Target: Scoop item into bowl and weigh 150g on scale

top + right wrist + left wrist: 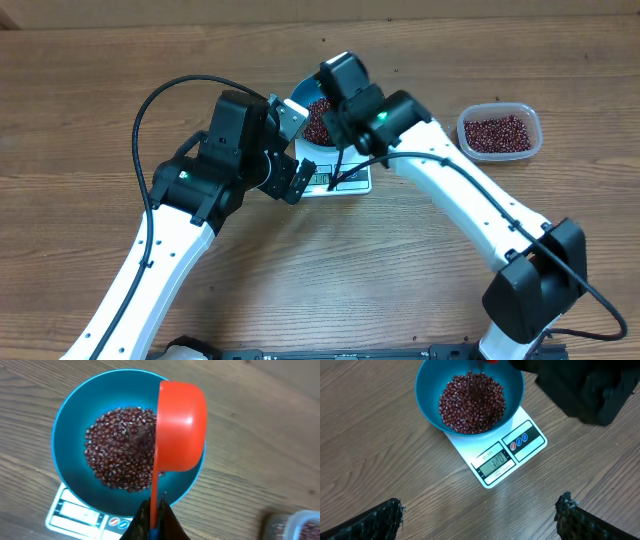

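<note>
The blue bowl (70, 425) stands on the white scale (505, 460) and holds a heap of dark red-brown beans (120, 447). My right gripper (156, 505) is shut on the thin handle of a red scoop (180, 425). The scoop is tipped on its side over the bowl's right half, its back towards the camera. My left gripper (481, 503) hangs open by the left edge of the scale, with nothing between its fingers. From overhead, both arms cover part of the bowl (310, 143) and the scale (350, 183). The scale's display is lit, its digits blurred.
A clear plastic container (499, 131) holding more beans sits on the table to the right of the bowl, also at the lower right corner of the right wrist view (300, 525). The wooden table (100, 100) stretches out on all sides.
</note>
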### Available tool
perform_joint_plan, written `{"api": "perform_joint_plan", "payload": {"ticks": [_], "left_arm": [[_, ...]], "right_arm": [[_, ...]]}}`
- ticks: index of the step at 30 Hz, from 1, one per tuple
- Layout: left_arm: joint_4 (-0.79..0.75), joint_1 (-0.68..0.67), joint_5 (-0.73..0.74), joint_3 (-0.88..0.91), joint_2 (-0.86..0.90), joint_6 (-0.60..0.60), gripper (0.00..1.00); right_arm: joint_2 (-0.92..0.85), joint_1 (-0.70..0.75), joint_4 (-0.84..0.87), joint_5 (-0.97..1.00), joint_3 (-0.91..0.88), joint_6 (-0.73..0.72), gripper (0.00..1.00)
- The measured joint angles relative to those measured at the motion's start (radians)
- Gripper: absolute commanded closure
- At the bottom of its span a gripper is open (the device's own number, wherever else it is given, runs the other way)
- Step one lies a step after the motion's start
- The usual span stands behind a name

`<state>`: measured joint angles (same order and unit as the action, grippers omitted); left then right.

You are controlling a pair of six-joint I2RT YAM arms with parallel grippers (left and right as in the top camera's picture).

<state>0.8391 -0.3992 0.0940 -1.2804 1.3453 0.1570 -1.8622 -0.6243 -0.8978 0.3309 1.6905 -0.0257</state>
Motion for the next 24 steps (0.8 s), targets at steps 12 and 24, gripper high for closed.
{"api": "perform_joint_plan", "payload": {"ticks": [12, 24], "left_arm": [[0.000, 0.000, 0.000, 0.000, 0.000, 0.000, 0.01], [0.000, 0.000, 0.000, 0.000, 0.000, 0.000, 0.00]], "right_arm": [[0.000, 0.002, -0.004, 0.034, 0.000, 0.005, 0.96], [0.160, 0.286, -0.124, -0.334, 0.003, 0.008, 0.96]]}}
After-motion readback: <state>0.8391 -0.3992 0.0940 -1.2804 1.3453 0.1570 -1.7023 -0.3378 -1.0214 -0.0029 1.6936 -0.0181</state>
